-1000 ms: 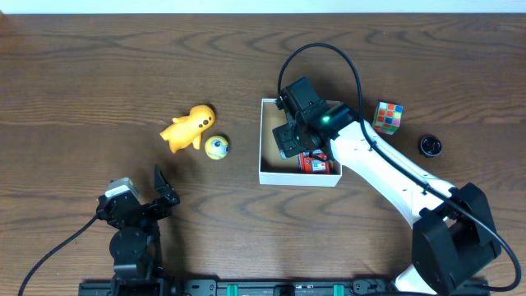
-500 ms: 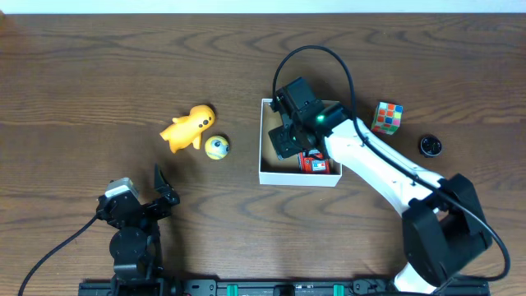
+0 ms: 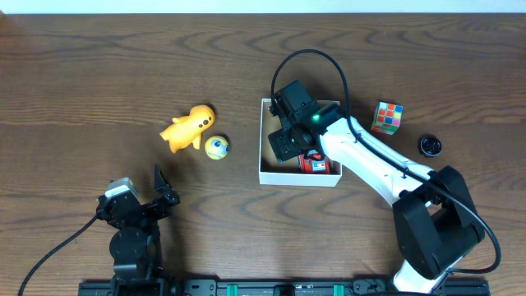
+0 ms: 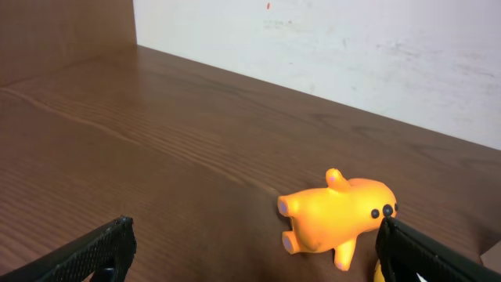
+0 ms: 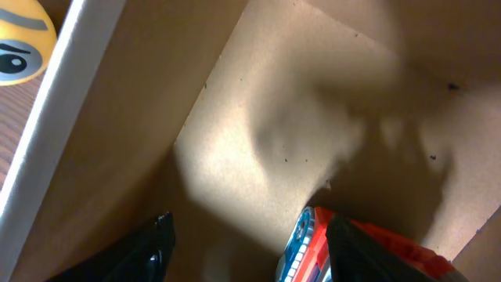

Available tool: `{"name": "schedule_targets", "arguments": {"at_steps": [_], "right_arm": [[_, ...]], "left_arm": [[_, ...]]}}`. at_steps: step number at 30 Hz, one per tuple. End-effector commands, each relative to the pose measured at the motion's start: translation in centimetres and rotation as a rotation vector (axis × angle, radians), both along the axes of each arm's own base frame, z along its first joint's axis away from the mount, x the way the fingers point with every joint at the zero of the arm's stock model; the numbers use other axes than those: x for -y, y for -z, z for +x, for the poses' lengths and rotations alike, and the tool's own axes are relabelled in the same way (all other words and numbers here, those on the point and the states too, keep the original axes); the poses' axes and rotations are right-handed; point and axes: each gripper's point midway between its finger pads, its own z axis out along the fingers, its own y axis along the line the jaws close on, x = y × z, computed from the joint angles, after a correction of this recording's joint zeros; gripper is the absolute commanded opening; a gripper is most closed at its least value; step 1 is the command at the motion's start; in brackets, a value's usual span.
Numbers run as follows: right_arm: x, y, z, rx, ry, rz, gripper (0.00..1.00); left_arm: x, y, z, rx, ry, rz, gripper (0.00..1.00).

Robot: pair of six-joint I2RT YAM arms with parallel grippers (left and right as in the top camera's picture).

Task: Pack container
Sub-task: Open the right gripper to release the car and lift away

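The container (image 3: 288, 179) is a shallow white-walled box with a brown cardboard floor, at the table's middle. A red and blue toy (image 3: 317, 164) lies in its front right corner. My right gripper (image 3: 287, 145) hangs over the box's left half, open and empty. In the right wrist view its fingers (image 5: 246, 235) are apart above the cardboard floor (image 5: 258, 117), with the red toy (image 5: 307, 239) beside the right finger. My left gripper (image 3: 161, 194) is open and empty at the front left; its wrist view (image 4: 254, 247) faces an orange animal toy (image 4: 337, 211).
The orange toy (image 3: 187, 127) and a yellow eye ball (image 3: 217, 147) lie left of the box; the ball also shows past the white wall in the right wrist view (image 5: 19, 39). A colour cube (image 3: 388, 117) and a small black cap (image 3: 430, 146) lie to the right.
My right gripper has lowered slightly inside the box. The left arm and the toys have not moved.
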Motion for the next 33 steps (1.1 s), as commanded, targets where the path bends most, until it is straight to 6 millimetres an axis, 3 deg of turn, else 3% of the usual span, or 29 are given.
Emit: {"name": "schedule_targets", "arguments": {"at_steps": [1, 24, 33], "right_arm": [[0.0, -0.3, 0.3, 0.006, -0.007, -0.005, 0.66], [2.6, 0.6, -1.9, -0.086, 0.024, -0.12, 0.7], [2.0, 0.3, -1.0, -0.049, 0.033, -0.095, 0.73]], "left_arm": [[0.1, -0.2, 0.0, 0.006, 0.004, 0.01, 0.98], [0.1, -0.2, 0.0, 0.006, 0.004, 0.01, 0.98], [0.1, -0.2, 0.0, 0.006, 0.004, 0.01, 0.98]]}}
